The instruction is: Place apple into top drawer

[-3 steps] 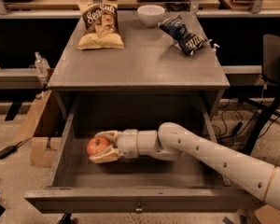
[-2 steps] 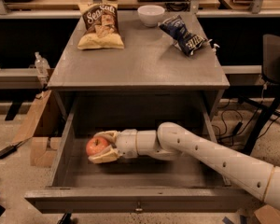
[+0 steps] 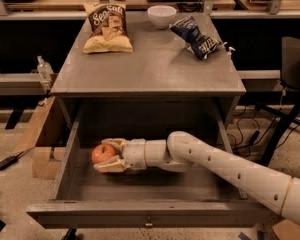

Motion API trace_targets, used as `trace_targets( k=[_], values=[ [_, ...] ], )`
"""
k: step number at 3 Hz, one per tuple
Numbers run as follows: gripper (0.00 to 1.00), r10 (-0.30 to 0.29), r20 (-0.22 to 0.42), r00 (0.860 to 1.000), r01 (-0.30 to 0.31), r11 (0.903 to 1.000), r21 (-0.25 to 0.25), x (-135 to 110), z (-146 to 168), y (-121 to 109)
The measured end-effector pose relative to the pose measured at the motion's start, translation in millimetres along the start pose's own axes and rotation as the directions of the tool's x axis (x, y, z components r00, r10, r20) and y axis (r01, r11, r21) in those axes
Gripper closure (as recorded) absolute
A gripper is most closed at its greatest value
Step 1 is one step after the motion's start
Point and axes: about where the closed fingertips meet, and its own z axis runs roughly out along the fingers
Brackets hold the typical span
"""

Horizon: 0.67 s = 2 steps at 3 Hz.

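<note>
The top drawer (image 3: 140, 215) of the grey cabinet stands pulled open, with its small metal knob on the front panel. The red-orange apple (image 3: 102, 153) is inside it, in the left part of the drawer. My gripper (image 3: 102, 155) reaches into the drawer from the right, and its two tan fingers (image 3: 110, 166) open around the apple on the far and near sides. The white arm (image 3: 225, 166) crosses the drawer's right half. I cannot tell whether the apple rests on the drawer floor or hangs just above it.
On the cabinet top (image 3: 150, 69) lie a yellow chip bag (image 3: 107, 28), a white bowl (image 3: 161, 15) and a blue chip bag (image 3: 197, 36). A cardboard box (image 3: 40, 134) and a bottle (image 3: 44, 70) are at the left, a dark chair (image 3: 295, 69) and cables at the right.
</note>
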Motion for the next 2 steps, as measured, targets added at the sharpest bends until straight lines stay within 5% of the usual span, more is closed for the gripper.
trace_targets(
  k=[1,2],
  values=[
    [0.00,0.000,0.001,1.000,0.000,1.0000,-0.003,-0.5,1.4,0.9],
    [0.00,0.000,0.001,1.000,0.000,1.0000,-0.003,-0.5,1.4,1.0]
  ],
)
